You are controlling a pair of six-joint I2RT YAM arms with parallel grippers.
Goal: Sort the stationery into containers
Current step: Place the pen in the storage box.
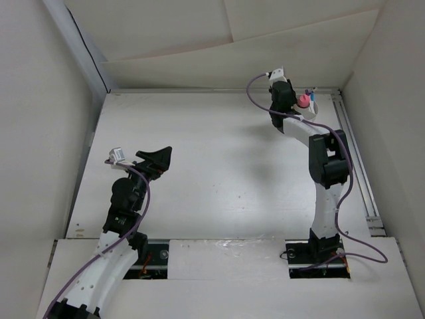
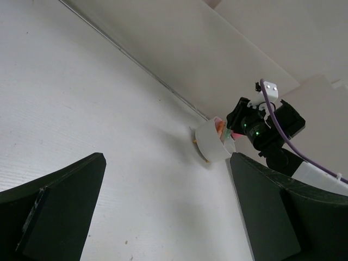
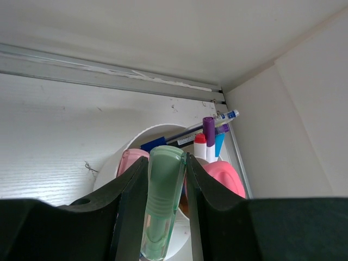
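White links and black joint housings on both, the left arm (image 1: 113,249) and the right arm (image 1: 323,206). There's a purple cable (image 1: 144,199) running along each one. The left tool (image 1: 158,159) carries broad, matte black wedge fingers (image 2: 60,206). Tiny green lights (image 2: 246,126) glow on the right arm's black wrist.

- The cup (image 2: 209,144) stands in the far right corner of the tabletop (image 1: 219,173).
- Pens (image 3: 209,125) and capped markers (image 3: 224,176) stand in the cup.
- A highlighter (image 3: 162,212) sits clamped in the right claw (image 3: 166,159), over the cup.
- The left claw (image 1: 159,158) hangs near-left, well apart from the cup.
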